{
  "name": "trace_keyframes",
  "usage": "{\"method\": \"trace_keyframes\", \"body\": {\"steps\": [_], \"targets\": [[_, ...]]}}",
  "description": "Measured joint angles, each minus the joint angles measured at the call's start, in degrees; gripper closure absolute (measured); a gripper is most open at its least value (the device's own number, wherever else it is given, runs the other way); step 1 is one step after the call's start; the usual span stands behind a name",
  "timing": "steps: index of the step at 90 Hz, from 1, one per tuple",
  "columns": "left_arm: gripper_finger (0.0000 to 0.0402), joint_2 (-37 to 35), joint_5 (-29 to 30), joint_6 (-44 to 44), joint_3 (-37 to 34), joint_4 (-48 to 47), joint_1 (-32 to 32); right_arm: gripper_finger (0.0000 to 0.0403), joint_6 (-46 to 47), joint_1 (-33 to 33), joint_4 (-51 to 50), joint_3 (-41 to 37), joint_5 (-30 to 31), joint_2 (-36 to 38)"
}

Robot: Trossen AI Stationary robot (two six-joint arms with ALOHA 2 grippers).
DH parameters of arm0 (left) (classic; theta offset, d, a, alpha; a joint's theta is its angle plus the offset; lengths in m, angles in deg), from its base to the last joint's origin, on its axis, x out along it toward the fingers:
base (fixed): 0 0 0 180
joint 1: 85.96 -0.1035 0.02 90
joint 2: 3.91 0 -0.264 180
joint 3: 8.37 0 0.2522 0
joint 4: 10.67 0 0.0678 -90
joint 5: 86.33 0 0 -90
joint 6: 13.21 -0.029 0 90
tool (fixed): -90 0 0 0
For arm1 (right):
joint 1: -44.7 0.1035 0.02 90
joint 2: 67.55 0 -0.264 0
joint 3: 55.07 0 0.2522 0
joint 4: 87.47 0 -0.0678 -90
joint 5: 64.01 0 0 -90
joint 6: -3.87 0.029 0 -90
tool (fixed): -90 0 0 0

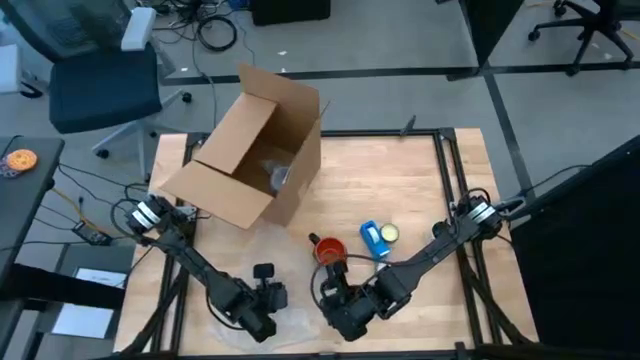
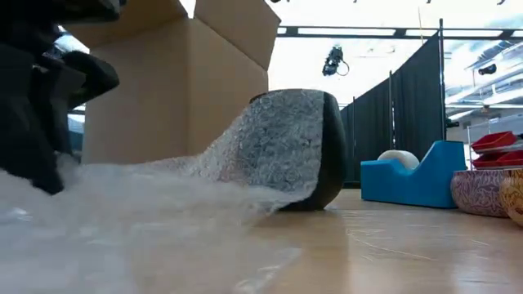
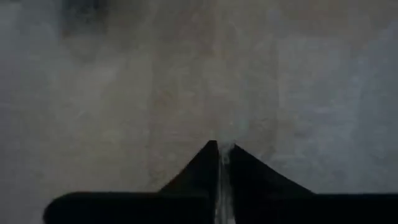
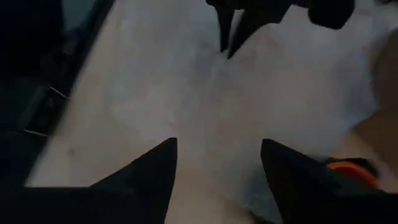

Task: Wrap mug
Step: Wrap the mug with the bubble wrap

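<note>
Low view: unlabelled mug, bubble wrap

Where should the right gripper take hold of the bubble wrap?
Probably its loose edge beside the mug, from above: the bubble wrap lies spread out, the left gripper pinches the opposite side, and the right gripper hangs open over it.

Even, soft light falls from above in the high view; the table shows pale wood with faint shadows under the cardboard box, the arms and the small objects. In the low view the background is blown out bright white behind the dark curtains, and the bubble wrap close to the lens is a blurred haze. Both wrist views are dim, murky and out of focus, the fingers mere black silhouettes
</note>
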Motion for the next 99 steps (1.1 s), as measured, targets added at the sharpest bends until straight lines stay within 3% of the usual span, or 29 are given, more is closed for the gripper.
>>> {"method": "trace_keyframes", "body": {"steps": [25,39,57,82,99], "targets": [[0.0401,-0.4,7.8,-1.1,16.2,-20.6,1.5,0.0178,-17.1,5.0,1.1,5.3,10.8,0.0],[0.0401,-0.4,13.5,0.5,24.9,-32.6,2.9,0.0179,-20.3,8.4,-1.6,6.5,16.6,0.0],[0.0402,-0.4,19.2,6.2,31.5,-43.8,5.0,0.0186,-7.6,11.2,-3.4,6.6,18.5,0.0],[0.0402,-0.4,23.2,5.9,35.8,-44.3,6.6,0.0188,5.0,8.4,-14.1,6.6,22.4,0.0],[0.0402,-0.4,26.7,4.7,37.8,-44.4,8.4,0.0188,8.1,4.5,-14.7,5.4,17.2,0.0]]}}
